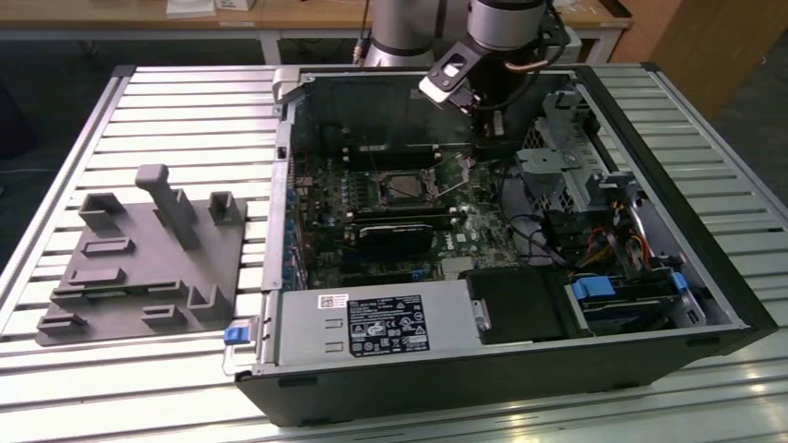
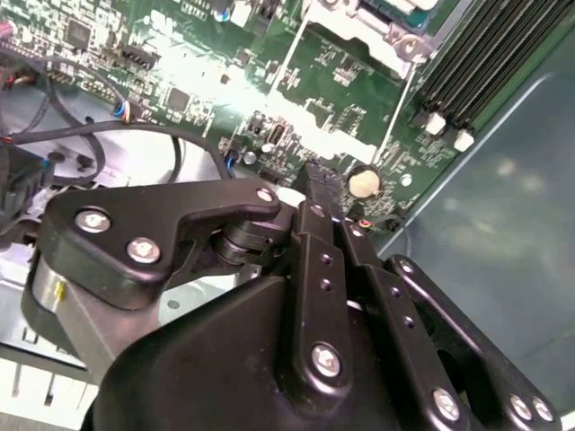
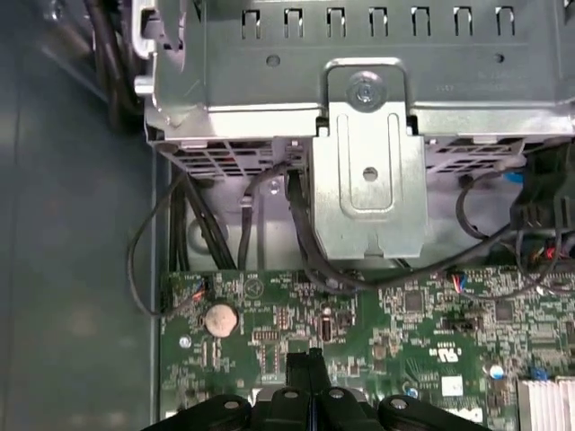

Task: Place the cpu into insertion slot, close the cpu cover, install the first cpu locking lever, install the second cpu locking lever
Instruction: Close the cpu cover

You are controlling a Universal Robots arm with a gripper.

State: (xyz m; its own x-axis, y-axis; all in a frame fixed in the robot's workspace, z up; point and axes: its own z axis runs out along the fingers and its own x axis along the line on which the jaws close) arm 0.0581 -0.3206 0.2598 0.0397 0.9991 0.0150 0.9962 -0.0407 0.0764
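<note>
Slot (image 1: 400,189): square socket with a silvery edge and a dark middle, set in the board (image 3: 404,314) at mid-case. It is square in plan, so no long axis.
Cpu: cannot be told apart from the slot's dark middle. None is seen at the claw.
Claw (image 3: 304,361): fingers pressed together with nothing visible between them. The tip hangs low over the far part of the board, near a coin cell (image 3: 220,317). Whether it touches the board cannot be told.
Bearing: from the claw the slot lies toward the exterior view's left and nearer, apart from the tip and not beneath it. The single arm reaches in over the case's far wall.
Case (image 1: 689,240): open-topped, lying on its side. It holds:
- the board
- a black card (image 1: 394,231) just on the near side of the slot
- a metal drive cage (image 3: 359,162) at the exterior view's right, with cables (image 3: 305,242) trailing from it onto the board
- a power supply (image 1: 369,328) along the near wall

Table (image 1: 185,120): slatted. It bears the case and, at the exterior view's left, a grey fixture (image 1: 136,268) with posts.
</note>
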